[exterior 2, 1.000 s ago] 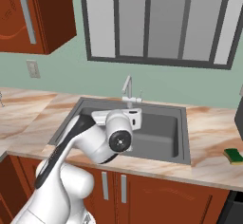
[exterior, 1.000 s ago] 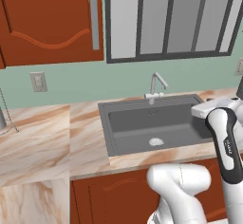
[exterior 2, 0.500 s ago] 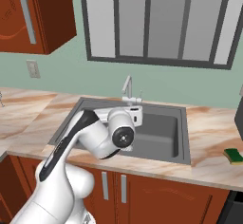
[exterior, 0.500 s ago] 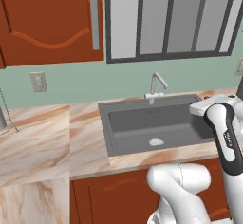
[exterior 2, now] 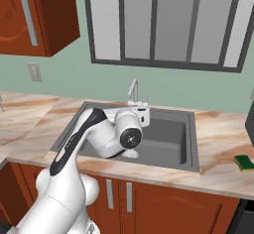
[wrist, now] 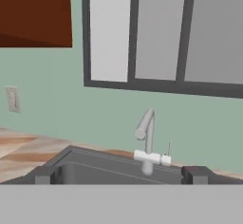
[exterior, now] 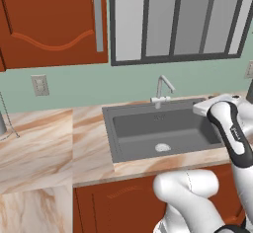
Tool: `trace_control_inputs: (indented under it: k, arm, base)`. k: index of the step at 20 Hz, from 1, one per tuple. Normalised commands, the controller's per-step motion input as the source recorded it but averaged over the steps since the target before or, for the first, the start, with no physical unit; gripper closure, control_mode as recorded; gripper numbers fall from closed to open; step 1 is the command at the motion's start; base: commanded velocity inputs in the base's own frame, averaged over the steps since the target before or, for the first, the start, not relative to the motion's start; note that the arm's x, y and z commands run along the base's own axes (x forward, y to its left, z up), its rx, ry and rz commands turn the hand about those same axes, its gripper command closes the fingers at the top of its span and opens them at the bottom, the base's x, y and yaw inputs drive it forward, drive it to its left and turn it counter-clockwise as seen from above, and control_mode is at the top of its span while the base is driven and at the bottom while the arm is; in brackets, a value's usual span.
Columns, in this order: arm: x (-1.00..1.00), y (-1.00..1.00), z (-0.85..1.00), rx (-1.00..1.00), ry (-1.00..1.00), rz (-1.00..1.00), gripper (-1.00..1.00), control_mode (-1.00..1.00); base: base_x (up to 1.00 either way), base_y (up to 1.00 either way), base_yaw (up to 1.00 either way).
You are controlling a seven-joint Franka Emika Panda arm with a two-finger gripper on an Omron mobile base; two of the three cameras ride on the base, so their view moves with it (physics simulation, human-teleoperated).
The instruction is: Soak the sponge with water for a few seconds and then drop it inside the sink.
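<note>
The gripper (wrist: pixel 118 174) stands spread wide, its two dark tips far apart low in the hand view, with nothing between them and nothing touched. It points level toward the back wall, over the sink (exterior 2: pixel 184 154). Ahead of it, just right of its midline, rises the tap (wrist: pixel 148 144) at the sink's back rim, with no water running from it. Above and beyond is the window (wrist: pixel 166 35). Well off to the gripper's right, the sponge (exterior 2: pixel 244 162) lies on the counter (exterior 2: pixel 223 144), apart from the sink
</note>
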Motion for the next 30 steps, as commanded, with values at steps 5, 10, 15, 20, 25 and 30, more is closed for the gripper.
trace_control_inputs:
  k: [5,10,15,20,25,30]
  arm:
    - [0.24,0.0,-0.02,0.0,-0.05,0.0,-1.0,-1.0]
    - [0.06,0.0,-0.18,0.0,-0.01,0.01,-1.0,-1.0]
    - [0.0,0.0,-0.25,0.0,0.0,0.02,-1.0,-1.0]
    - [0.06,0.0,-0.01,0.0,0.0,0.03,-1.0,-1.0]
    - [0.13,0.0,0.04,0.0,0.0,0.03,-1.0,-1.0]
    - [0.14,0.0,0.0,0.0,0.0,0.03,-1.0,-1.0]
  base:
    - [0.0,0.0,0.0]
    - [0.0,0.0,0.0]
    - [0.0,0.0,0.0]
    - [0.0,0.0,0.0]
    - [0.0,0.0,0.0]
    - [0.0,0.0,0.0]
